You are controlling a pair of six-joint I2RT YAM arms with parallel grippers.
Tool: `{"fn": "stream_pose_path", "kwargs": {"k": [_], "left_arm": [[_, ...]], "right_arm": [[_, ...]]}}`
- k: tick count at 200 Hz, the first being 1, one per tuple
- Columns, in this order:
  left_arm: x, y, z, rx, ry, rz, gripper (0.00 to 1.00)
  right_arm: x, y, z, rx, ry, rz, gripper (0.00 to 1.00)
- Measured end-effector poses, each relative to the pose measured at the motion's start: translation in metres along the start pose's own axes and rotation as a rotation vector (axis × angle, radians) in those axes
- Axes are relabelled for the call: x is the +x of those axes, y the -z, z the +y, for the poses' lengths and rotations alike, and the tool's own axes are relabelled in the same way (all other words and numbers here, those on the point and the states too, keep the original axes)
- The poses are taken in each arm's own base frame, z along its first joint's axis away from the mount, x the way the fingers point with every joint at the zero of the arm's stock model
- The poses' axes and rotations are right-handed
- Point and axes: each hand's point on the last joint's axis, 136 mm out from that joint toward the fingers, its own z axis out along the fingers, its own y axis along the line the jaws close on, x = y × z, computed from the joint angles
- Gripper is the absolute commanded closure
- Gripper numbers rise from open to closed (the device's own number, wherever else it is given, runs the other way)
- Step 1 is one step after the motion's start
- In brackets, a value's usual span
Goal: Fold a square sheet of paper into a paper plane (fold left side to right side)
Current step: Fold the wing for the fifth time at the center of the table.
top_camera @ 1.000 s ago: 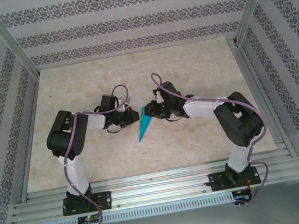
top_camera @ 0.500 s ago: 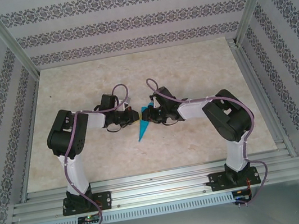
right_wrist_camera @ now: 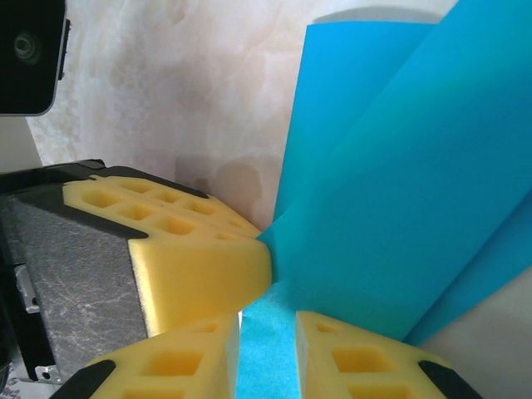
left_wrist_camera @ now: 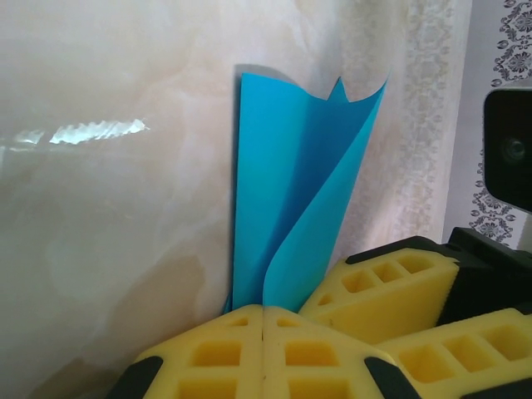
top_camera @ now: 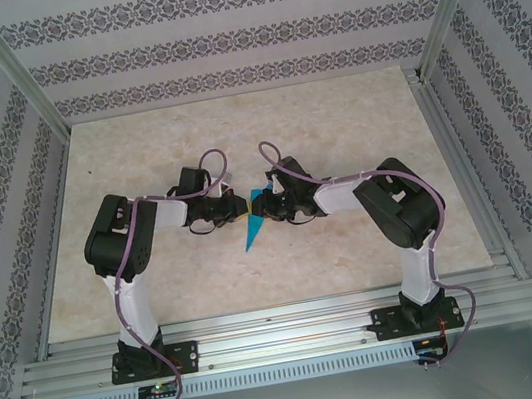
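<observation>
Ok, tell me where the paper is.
Top view: the teal paper is at the table's middle, between the left gripper and right gripper.

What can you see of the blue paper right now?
The paper is thin, teal-blue, folded into a narrow pointed wedge on the table, tip toward the arm bases. Its layers curl apart, not creased flat. The left fingers are shut on its wide end; the right fingers stand slightly apart with paper between them.
</observation>
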Motion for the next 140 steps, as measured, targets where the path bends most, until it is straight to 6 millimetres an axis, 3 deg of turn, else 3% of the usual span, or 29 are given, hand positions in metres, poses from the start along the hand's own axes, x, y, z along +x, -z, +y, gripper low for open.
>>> {"fn": "stream_pose_path", "kwargs": {"k": [46,71,94,119,140], "left_arm": [[0.0,0.0,0.0,0.008,0.007,0.005,1.0],[-0.001,0.001,-0.001,0.007,0.003,0.002,0.85],[-0.004,0.007,-0.003,-0.016,-0.015,-0.027,0.78],[-0.011,0.029,0.005,-0.076,-0.032,-0.107,0.76],[-0.004,0.052,0.012,-0.11,-0.031,-0.151,0.75]], "right_arm": [[0.001,-0.003,-0.003,0.0,-0.006,-0.001,0.75],[0.001,-0.003,-0.004,-0.007,-0.013,-0.007,0.75],[0.0,-0.002,-0.004,-0.013,-0.024,-0.012,0.75],[-0.001,-0.002,-0.004,-0.017,-0.035,-0.015,0.75],[-0.001,-0.002,-0.004,-0.019,-0.041,-0.017,0.75]]}}
